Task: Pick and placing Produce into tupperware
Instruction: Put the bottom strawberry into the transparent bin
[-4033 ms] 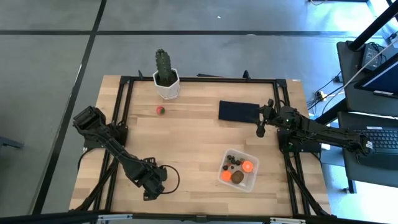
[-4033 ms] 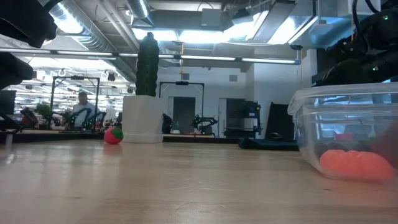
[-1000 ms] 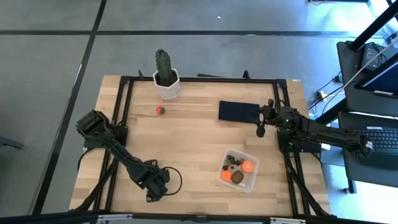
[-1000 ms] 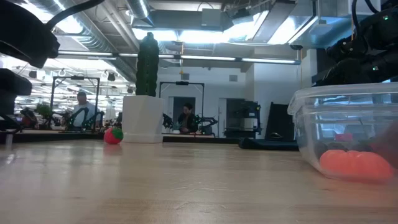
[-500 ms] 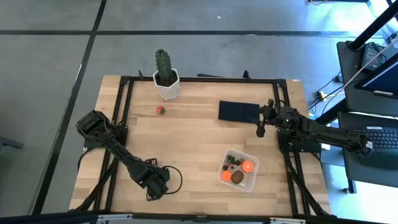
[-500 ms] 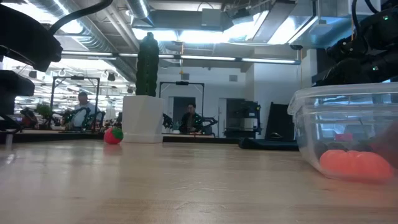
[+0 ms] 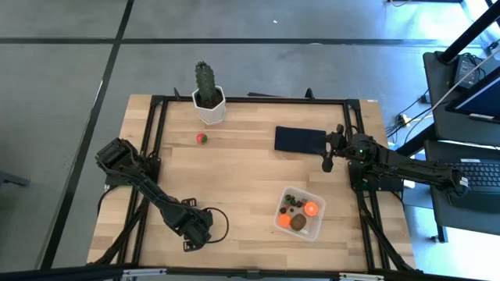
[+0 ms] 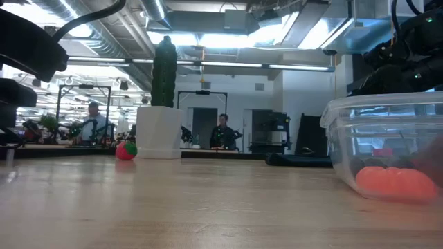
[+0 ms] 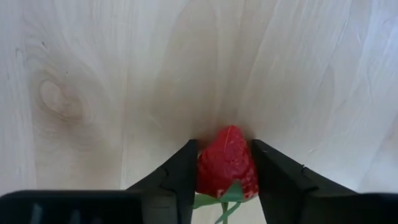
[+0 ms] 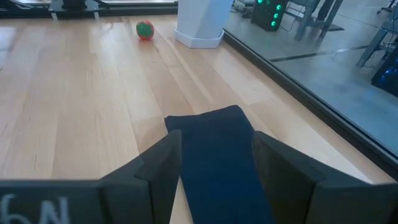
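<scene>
I have the left gripper [image 9: 224, 180] down at the near left of the counter [image 7: 250, 176], its fingers [image 9: 180, 177] pressed against both sides of a strawberry [image 9: 225, 163] that sits on the wood; I'd call that a grip, though a fresh one. The tub [image 7: 301, 213] stands well apart at the near right, already holding orange pieces, a brown oval and dark berries. A second strawberry [image 7: 201, 139] lies near the cactus [image 7: 208, 94]. The right gripper [image 10: 216, 168] waits over the black mat [image 7: 299, 140], fingers apart and empty. My worries: the berry is held by its flanks near the fingertips, so it could squirt out or roll when I lift; its leafy end points back toward the wrist and may snag. The carry crosses about a third of the counter, and a low approach could nudge the light tub. The only writing I can see is partial lettering on the right wrist housing, too cut off to read.
</scene>
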### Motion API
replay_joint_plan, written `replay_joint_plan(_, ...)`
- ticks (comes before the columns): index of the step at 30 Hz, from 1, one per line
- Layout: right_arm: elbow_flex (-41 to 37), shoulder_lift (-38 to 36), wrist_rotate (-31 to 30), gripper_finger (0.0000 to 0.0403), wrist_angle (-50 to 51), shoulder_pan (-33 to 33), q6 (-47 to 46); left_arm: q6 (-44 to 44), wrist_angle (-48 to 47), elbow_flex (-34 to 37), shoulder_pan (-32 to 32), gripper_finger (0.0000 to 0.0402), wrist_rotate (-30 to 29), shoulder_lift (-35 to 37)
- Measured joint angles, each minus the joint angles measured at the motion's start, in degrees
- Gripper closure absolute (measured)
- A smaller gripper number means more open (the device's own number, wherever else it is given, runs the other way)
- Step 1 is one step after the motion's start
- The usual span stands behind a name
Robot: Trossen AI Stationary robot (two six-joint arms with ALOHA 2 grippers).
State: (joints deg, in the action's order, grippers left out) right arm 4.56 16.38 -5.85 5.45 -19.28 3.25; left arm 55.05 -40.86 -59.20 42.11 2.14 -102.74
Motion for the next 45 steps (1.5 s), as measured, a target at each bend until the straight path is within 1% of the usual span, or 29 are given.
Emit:
replay_joint_plan(3,0.00,0.00,0.00,0.0205,0.02,0.01,0.00,0.11,0.10,0.02,0.00,0.0283,0.52,0.22)
replay_joint_plan(7,0.00,0.00,0.01,0.0205,0.02,0.00,0.00,0.54,0.39,0.14,-0.74,0.0282,1.76,0.66)
replay_joint_plan(12,0.00,0.00,0.01,0.0205,0.02,0.00,0.00,0.32,2.28,0.22,-3.20,0.0275,10.68,1.38)
replay_joint_plan(16,0.00,-0.01,0.00,0.0205,0.02,-0.01,0.09,-2.63,4.10,0.22,-6.43,0.0288,14.91,1.38)
replay_joint_plan(18,0.00,-0.02,0.00,0.0205,0.02,-0.01,0.34,-4.70,6.14,0.22,-8.15,0.0288,17.16,1.38)
replay_joint_plan(22,0.00,-0.01,0.00,0.0205,0.02,-0.01,0.65,-10.09,14.70,0.15,-12.75,0.0283,20.60,1.42)
replay_joint_plan(25,0.00,0.00,0.00,0.0205,0.00,-0.01,0.90,-15.42,24.02,0.11,-16.54,0.0274,22.46,1.44)
replay_joint_plan(27,0.00,-0.02,0.00,0.0205,0.01,0.00,0.92,-19.37,30.71,0.10,-19.22,0.0275,23.29,1.45)
replay_joint_plan(29,0.00,-0.01,0.00,0.0205,0.01,-0.01,1.33,-24.52,37.06,0.05,-21.81,0.0282,22.77,1.46)
replay_joint_plan(31,0.00,-0.01,0.00,0.0205,0.00,-0.01,1.62,-29.74,42.81,0.01,-24.42,0.0288,20.48,1.54)
replay_joint_plan(35,0.00,0.00,0.00,0.0205,0.00,-0.01,1.90,-38.77,52.14,0.00,-28.69,0.0288,11.62,1.55)
replay_joint_plan(39,0.00,0.00,0.00,0.0205,0.00,0.01,3.12,-46.58,60.04,0.00,-31.04,0.0277,2.63,1.41)
replay_joint_plan(41,0.00,0.00,0.00,0.0205,0.00,0.00,3.23,-50.67,66.41,-0.04,-31.17,0.0277,1.23,0.40)
replay_joint_plan(44,0.00,-0.02,0.00,0.0205,0.00,0.00,3.23,-56.57,76.46,-0.49,-31.06,0.0285,1.00,-2.21)
replay_joint_plan(45,0.00,0.00,0.00,0.0205,0.00,0.00,3.23,-57.72,78.38,-1.23,-31.06,0.0288,0.87,-3.46)
